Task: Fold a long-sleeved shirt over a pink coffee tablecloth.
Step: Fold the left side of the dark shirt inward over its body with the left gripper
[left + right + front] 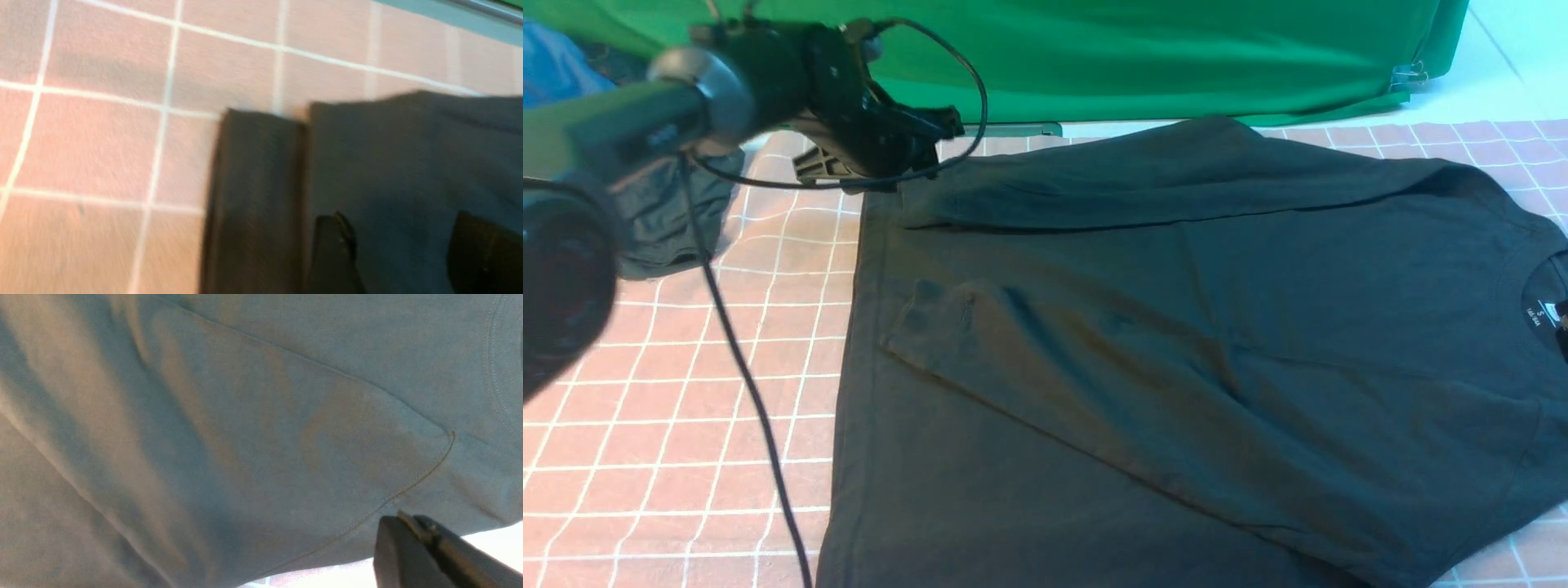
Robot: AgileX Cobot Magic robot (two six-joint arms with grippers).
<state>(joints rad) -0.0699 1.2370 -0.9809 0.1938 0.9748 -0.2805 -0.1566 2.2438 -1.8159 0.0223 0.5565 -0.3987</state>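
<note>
- Your long-sleeved shirt is lying spread flat on the pink coffee tablecloth. The neck opening is over on the right and the hem is toward the left.
- Both sleeves are already laid in over the body. One sleeve runs along the far edge, and the other sleeve cuts diagonally across the middle with its cuff pointing left.
- Your left gripper sits just over the shirt's far left corner, jaws spread wide with nothing pinched. In the left wrist view you see dark fabric lying flat between the two fingers. That view is pretty blurry, so I can't tell if the tips touch the cloth.
- Your right gripper doesn't show in the front view. Its wrist view has the fingers pressed together, closed on nothing I can see, hanging well above the shirt near a stitched seam.
- Side stuff: a smaller dark grey garment is bunched at the far left on the cloth. There's a bit of blue garment behind it and green cloth along the back.
</note>
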